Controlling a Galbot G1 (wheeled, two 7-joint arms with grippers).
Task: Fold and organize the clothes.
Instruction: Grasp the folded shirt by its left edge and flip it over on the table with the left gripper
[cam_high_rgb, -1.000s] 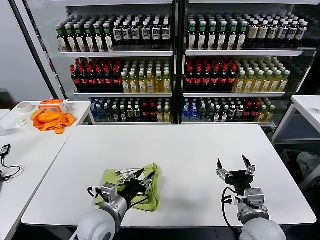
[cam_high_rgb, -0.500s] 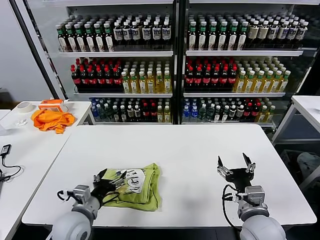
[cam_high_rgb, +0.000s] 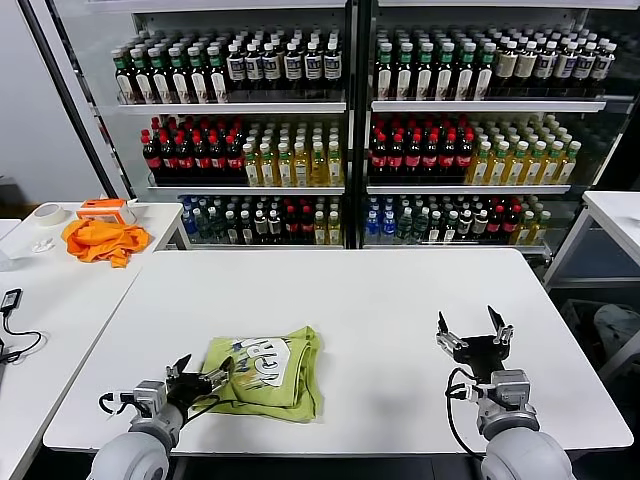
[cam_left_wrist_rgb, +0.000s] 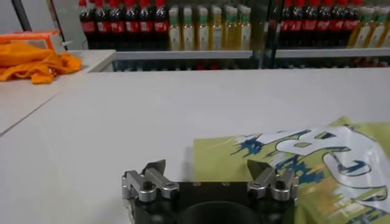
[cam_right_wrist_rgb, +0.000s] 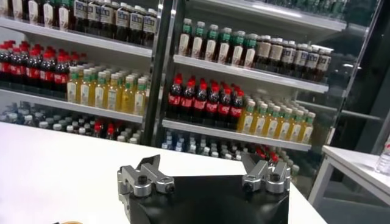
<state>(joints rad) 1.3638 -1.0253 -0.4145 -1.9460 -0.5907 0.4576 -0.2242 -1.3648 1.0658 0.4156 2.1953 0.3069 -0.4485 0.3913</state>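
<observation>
One soft lime-green T-shirt (cam_high_rgb: 268, 370) is lying folded on the desk (cam_high_rgb: 380, 300); left gripper (cam_high_rgb: 200, 382) and right gripper (cam_high_rgb: 476, 331) are both sitting with fingers spread, empty.

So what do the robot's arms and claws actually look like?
Both arms are rounded silver-grey shells with black cables looped at the wrists. The left claw and right claw match: a black body carrying two short black fingers on silver metal brackets with visible bolts.

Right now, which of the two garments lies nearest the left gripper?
The green T-shirt, folded on the main table just beside the open left gripper. The orange garment lies bunched on the side table, far off.
</observation>
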